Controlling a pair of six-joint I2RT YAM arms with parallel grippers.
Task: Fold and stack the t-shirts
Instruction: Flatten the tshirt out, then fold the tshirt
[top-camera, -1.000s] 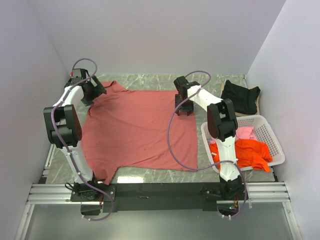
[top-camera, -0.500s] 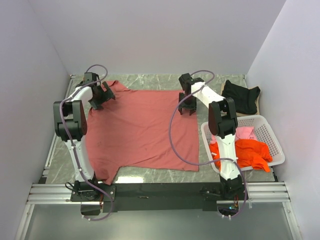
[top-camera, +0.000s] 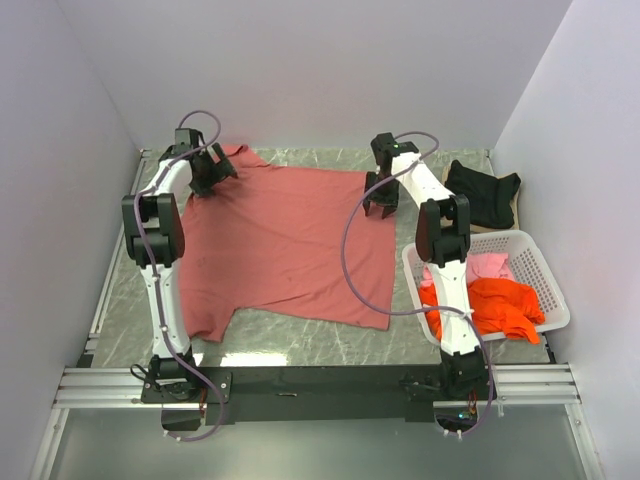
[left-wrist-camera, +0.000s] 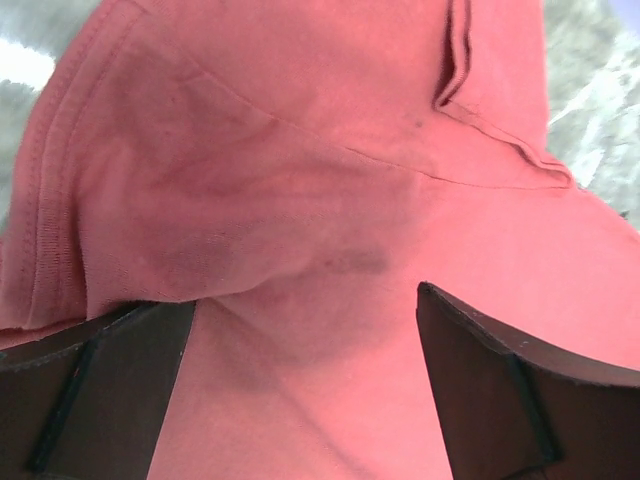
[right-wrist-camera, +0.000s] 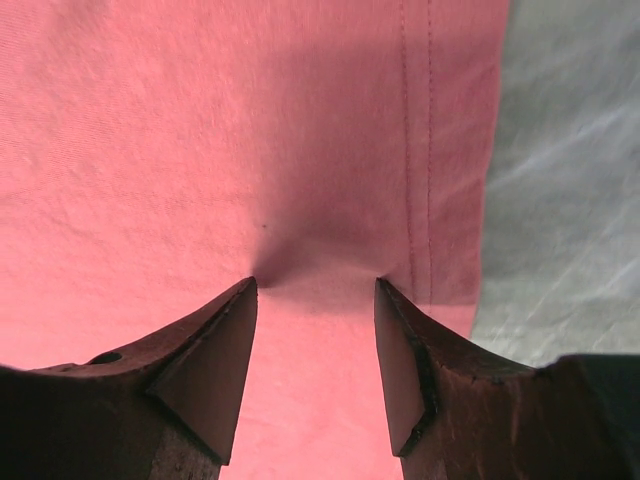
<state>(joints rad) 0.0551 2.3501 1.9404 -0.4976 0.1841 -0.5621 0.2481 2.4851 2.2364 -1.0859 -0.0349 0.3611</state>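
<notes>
The brick-red t-shirt (top-camera: 280, 245) lies spread on the worktop (top-camera: 300, 345), filling the centre and left of the top view. It is soft, thin cloth: light, with no stiffness. I judge that it will sag, stretch and wrinkle wherever you pull it, and slide easily on the smooth stone.

Your left gripper (top-camera: 207, 172) is at the upper left, over the sleeve and shoulder, with its jaws spread wide. In the left wrist view the cloth bulges a little between them but is not pinched.

Your right gripper (top-camera: 381, 203) is at the shirt's upper right edge, its jaws partly apart. Its fingertips (right-wrist-camera: 240, 300) press down just inside the stitched hem (right-wrist-camera: 418, 150), where a small pucker shows.

Take hold at the hem and at the shoulder seam, because the doubled cloth there should slip less. Pinch both layers and lift both sides evenly, so the shirt does not twist.
</notes>
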